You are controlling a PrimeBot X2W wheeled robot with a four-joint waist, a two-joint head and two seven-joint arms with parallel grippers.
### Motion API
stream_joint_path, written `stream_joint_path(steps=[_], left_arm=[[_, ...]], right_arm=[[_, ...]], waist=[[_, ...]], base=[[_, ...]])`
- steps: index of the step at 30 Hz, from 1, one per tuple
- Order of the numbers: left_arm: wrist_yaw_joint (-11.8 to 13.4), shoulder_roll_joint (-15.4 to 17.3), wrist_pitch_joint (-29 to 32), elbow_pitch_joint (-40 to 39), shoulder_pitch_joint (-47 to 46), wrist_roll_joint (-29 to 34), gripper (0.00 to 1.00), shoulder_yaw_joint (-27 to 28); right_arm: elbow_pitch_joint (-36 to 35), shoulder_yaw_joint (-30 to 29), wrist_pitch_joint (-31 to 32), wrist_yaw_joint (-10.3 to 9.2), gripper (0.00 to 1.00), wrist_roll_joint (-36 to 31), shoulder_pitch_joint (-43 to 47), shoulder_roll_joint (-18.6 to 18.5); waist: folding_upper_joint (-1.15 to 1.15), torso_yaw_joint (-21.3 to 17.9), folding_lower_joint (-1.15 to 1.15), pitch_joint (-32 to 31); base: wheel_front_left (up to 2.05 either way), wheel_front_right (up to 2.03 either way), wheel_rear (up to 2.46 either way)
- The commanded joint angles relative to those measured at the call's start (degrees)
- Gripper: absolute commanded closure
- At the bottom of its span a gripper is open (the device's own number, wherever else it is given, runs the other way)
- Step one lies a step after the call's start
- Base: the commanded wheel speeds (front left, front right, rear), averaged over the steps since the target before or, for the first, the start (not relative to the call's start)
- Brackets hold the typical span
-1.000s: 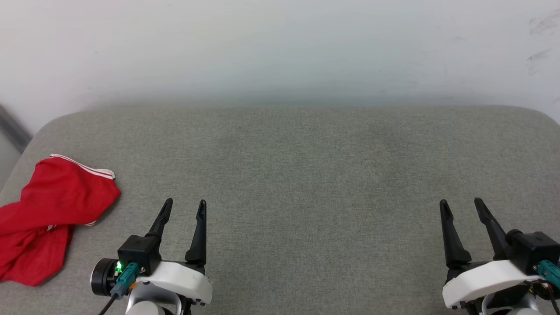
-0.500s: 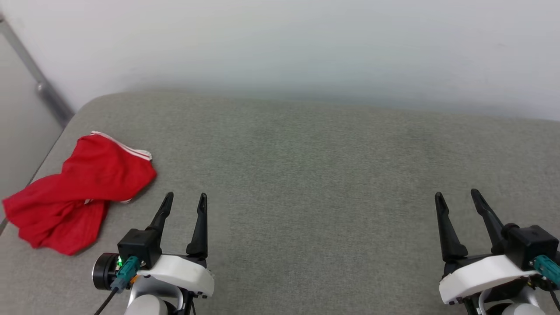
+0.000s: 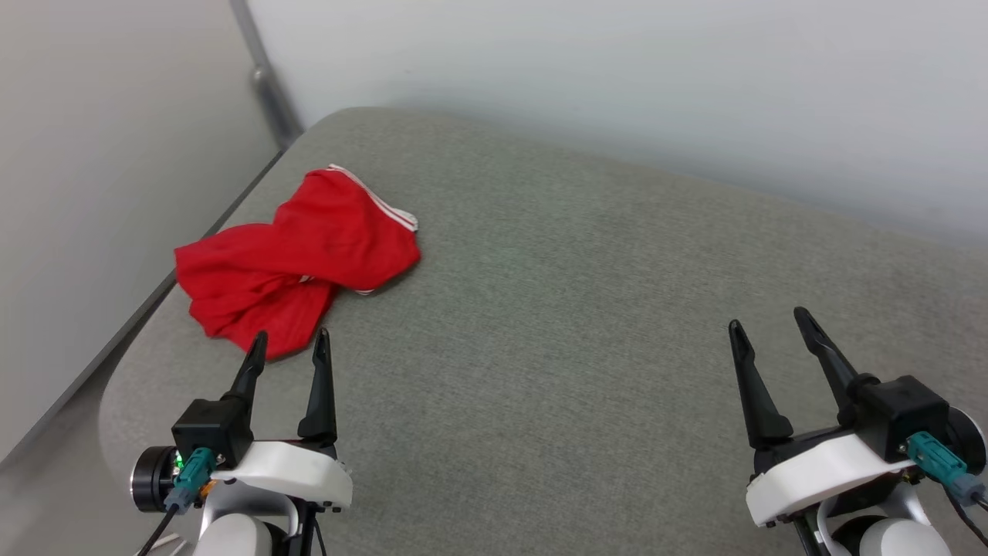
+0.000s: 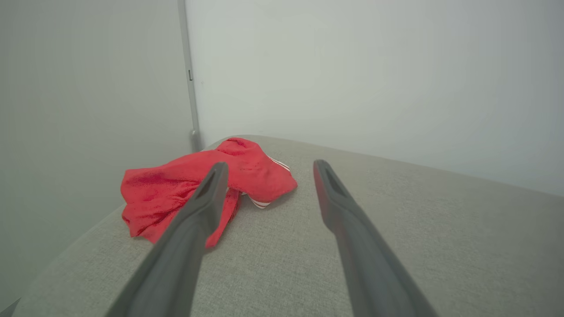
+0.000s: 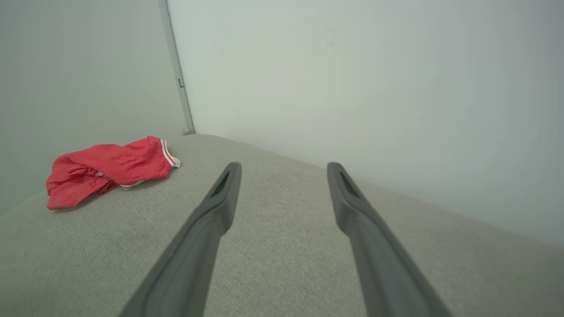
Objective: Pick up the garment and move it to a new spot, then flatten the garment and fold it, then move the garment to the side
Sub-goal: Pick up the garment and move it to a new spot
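Note:
The garment (image 3: pixel 297 259) is a crumpled red heap with a white-striped edge, lying near the left corner of the grey padded surface (image 3: pixel 587 309). My left gripper (image 3: pixel 289 344) stands open just short of the heap's near edge, nothing between its fingers. In the left wrist view the garment (image 4: pixel 176 189) lies ahead and left, partly behind the left finger of that gripper (image 4: pixel 269 169). My right gripper (image 3: pixel 768 320) is open at the lower right, far from the cloth. From the right wrist, the garment (image 5: pixel 110 169) sits far left of the open gripper (image 5: pixel 284 169).
The grey surface's rounded left edge (image 3: pixel 147 340) drops off beside the garment, next to a pale wall panel (image 3: pixel 100 193). A grey vertical strip (image 3: pixel 262 73) marks the wall corner. A white wall (image 3: pixel 617 85) runs behind the surface.
The head view has swung left, so the garment now sits nearer the picture's middle and the wall corner shows. Both grippers stay open and empty.

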Motion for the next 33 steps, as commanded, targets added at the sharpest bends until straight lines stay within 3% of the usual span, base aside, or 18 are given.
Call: stream_joint_path(steps=[1, 9, 17, 24, 29, 33], left_arm=[[0.16, -0.04, -0.15, -0.24, 0.11, 0.19, 0.0, 0.26], [0.25, -0.04, -0.15, -1.08, 0.76, 0.07, 0.0, 2.18], [-0.07, -0.03, -0.15, -1.38, 0.41, -0.36, 0.0, 3.35], [-0.65, 0.17, -0.15, 0.7, -4.38, -2.98, 0.0, 5.29], [-1.41, 3.23, 0.32, 5.08, -13.3, -6.09, 0.0, 7.18], [-1.8, 6.96, 5.71, 8.36, -22.37, -9.74, 0.0, 8.08]], right_arm=[[-0.36, 0.25, 0.21, -0.02, 0.0, -0.42, -0.42, 0.13], [-1.78, 1.75, 1.2, -0.03, 0.0, -1.04, -0.76, 0.12], [-2.72, 2.37, 1.76, -0.03, 0.0, -0.93, -0.89, 0.12], [-3.43, 2.38, 2.89, -0.03, 0.0, -0.76, -2.17, 0.11], [-4.76, 2.62, 3.85, -0.02, 0.0, -1.14, -4.47, -0.9], [-6.26, 2.39, 4.28, -0.03, 0.0, -1.39, -6.59, -1.67]], waist=[[0.0, 2.97, 0.0, 0.42], [0.0, 7.29, 0.0, 1.02], [0.0, 7.81, 0.0, 1.68], [0.0, 5.56, 0.0, 4.06], [0.0, 2.07, 0.0, 8.57], [0.0, -1.29, 0.0, 13.39]], base=[[0.0, 0.0, 0.0], [0.0, 0.0, 0.0], [0.0, 0.0, 0.0], [0.0, 0.0, 0.0], [0.0, 0.0, 0.0], [0.0, 0.0, 0.0]])
